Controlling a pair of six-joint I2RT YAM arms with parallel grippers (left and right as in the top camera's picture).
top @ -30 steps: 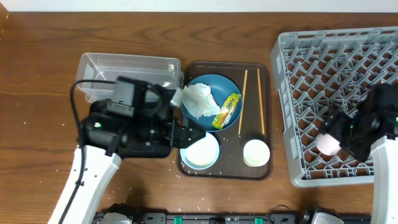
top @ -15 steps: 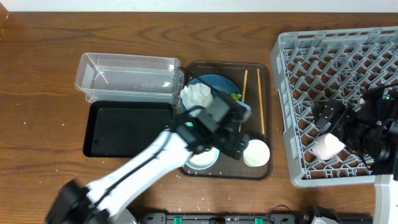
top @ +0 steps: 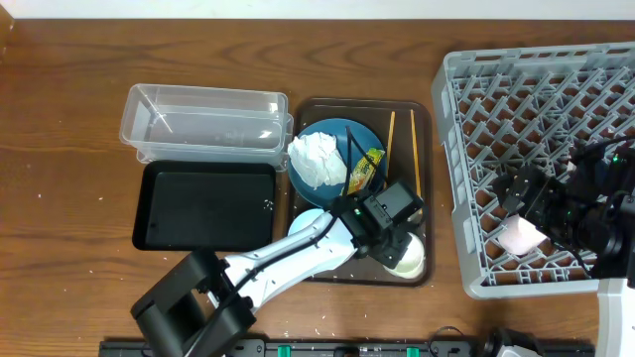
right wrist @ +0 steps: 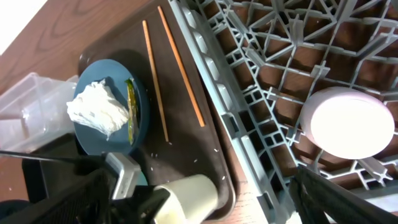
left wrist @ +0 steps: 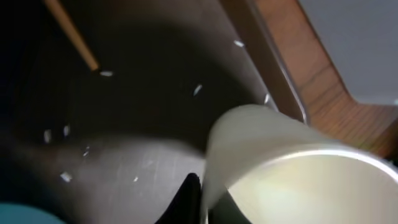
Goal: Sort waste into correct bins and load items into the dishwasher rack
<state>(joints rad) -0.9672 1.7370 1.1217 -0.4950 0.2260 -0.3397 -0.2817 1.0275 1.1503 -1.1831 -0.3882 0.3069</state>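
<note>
Near the front edge of the tabletop, right of centre, the white cup [top: 409, 260] sits in the tray's [top: 310, 111] front-right corner. It looks tipped, mouth toward the left wrist camera. One finger [left wrist: 189, 198] of the left jaws lies against its outer wall. The other is hidden, so I cannot tell whether they pinch it. The rack [top: 466, 119] lies to the cup's right, just past the tray rim. The right jaws hang spread over the rack, where the pink cup [right wrist: 347, 123] rests in a cell. The cup's wall looks glossy, likely slippery. Chopsticks [right wrist: 180, 74] and bowl [top: 304, 222] crowd close, with rice [left wrist: 65, 177] scattered on the tray.
</note>
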